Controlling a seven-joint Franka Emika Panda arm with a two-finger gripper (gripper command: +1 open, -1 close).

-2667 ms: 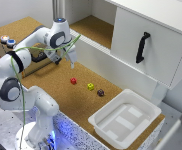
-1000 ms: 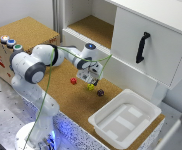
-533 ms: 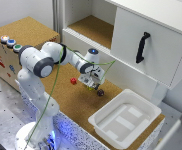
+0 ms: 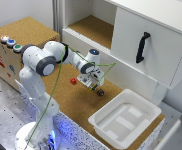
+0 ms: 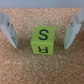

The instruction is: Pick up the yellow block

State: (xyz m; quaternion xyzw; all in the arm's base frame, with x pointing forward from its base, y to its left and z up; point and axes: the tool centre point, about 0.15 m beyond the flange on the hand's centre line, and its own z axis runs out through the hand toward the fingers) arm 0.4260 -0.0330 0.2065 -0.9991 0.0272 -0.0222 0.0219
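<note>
The arm [image 4: 51,60] reaches over the cork floor [image 4: 66,100]. Beside its gripper [image 4: 92,86] lie a red block [image 4: 73,80] and a maroon block [image 4: 100,92]. A white tray [image 4: 123,120] sits near it.

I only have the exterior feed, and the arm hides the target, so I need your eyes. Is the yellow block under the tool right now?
Observer: Yes. In the wrist view the yellow block sits on the cork between the two fingers.
Operator: Are the fingers touching it?
Observer: No. There is a gap of bare cork on each side; the tool is open.
Operator: Any markings on it?
Observer: Its top face shows a dark letter S; another letter shows on the side face toward the camera.
</note>
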